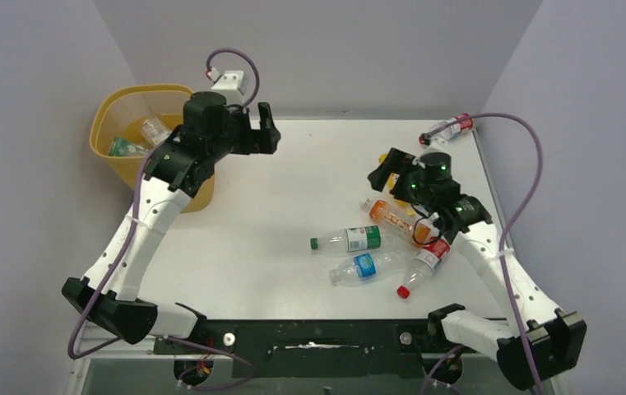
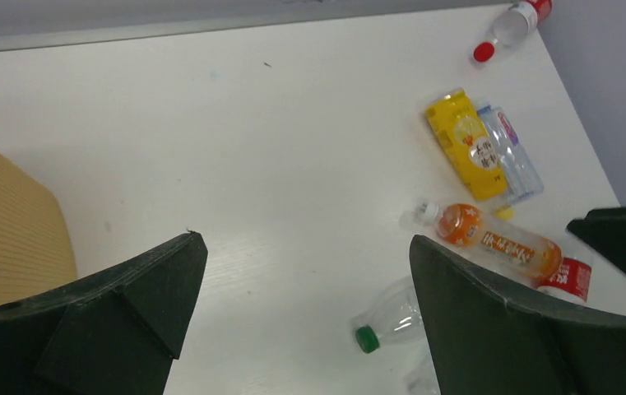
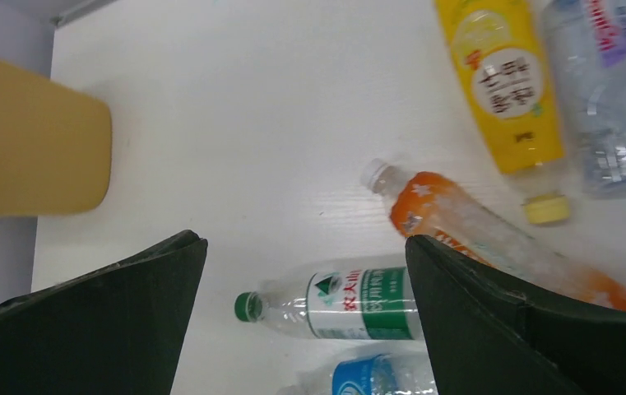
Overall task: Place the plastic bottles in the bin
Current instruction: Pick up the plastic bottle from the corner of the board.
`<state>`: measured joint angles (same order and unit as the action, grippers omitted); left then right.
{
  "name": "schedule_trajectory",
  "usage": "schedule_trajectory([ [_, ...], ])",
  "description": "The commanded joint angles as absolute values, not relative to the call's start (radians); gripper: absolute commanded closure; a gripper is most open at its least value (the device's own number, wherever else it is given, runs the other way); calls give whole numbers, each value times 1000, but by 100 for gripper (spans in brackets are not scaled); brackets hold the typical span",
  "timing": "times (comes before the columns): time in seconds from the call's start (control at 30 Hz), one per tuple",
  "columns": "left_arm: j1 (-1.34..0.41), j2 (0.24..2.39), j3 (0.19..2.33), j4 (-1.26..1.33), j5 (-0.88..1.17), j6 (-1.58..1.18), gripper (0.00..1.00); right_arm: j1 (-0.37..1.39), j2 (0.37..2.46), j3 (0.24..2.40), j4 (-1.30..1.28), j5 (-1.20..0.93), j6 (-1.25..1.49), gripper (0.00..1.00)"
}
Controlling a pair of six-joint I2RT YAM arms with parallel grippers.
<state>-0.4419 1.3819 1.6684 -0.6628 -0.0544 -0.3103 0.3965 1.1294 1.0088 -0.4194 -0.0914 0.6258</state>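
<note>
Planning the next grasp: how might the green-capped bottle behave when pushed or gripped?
The green-capped bottle lies on its side on the smooth table, so a sideways push would probably roll it. It looks clear and empty, so likely light; its thin wall may dent when squeezed.

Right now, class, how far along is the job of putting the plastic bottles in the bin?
Done: at least two, a clear bottle and a green-labelled bottle, lie in the yellow bin. In hand: nothing; the left fingers and right fingers are open and empty. Left: about seven on the table, including the green-capped bottle, orange bottle, yellow bottle and a red-capped bottle at the far corner.
</note>
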Motion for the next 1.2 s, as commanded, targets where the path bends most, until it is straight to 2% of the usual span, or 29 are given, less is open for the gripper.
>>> schedule_trajectory([
  [0.0,-529,1337,1557,-572,-8,-276,2,256,1016,985,-472,-24,641,2],
  [0.37,-699,1288,1242,-437,137,-276,2,212,941,884,-441,-37,689,2],
  [0.77,-749,1353,1238,-445,88,-244,2,203,898,835,-438,-6,707,2],
  [0.93,-749,1381,1254,-438,75,-237,2,122,1023,953,-423,84,725,2],
  [1.1,-748,1372,1238,-416,67,-238,2,-45,1305,1108,-378,9,764,2],
  [1.17,-746,1358,1224,-400,72,-241,2,-65,1399,1167,-360,45,771,2],
])
